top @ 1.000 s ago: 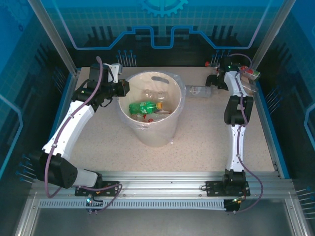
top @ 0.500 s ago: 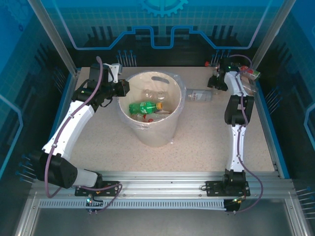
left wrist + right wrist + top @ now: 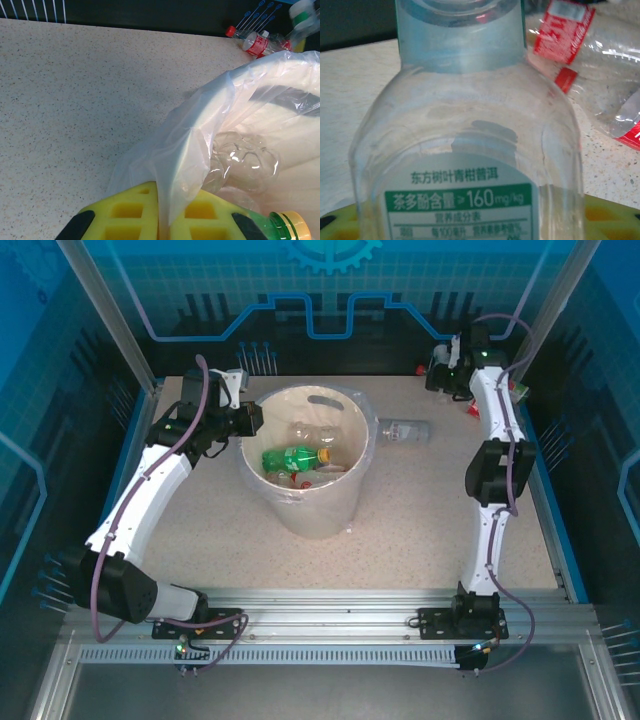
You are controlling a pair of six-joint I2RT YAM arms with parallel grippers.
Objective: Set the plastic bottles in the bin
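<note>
My left gripper point(image 3: 254, 420) point(image 3: 162, 222) is at the left rim of the cream bin point(image 3: 325, 515), shut on the clear bag liner point(image 3: 200, 125), which is pinched between its yellow fingers. Inside the bin lie a green bottle point(image 3: 293, 457) point(image 3: 285, 225) and crushed clear bottles point(image 3: 245, 160). My right gripper point(image 3: 443, 368) point(image 3: 470, 222) is raised at the far right corner, closing on a clear bottle with a green and white label point(image 3: 465, 150). One clear bottle point(image 3: 405, 430) lies on the table right of the bin. Red-labelled bottles point(image 3: 567, 30) point(image 3: 257, 44) lie by the back wall.
The dark back wall point(image 3: 330, 350) runs right behind the right gripper, and the blue side rail point(image 3: 548, 500) borders the table on the right. The speckled tabletop point(image 3: 400, 530) spreads out in front of the bin.
The right gripper is closing on the green-labelled bottle and has risen back toward the far right corner. The left arm, the bin and the bottle lying on the table have stayed put.
</note>
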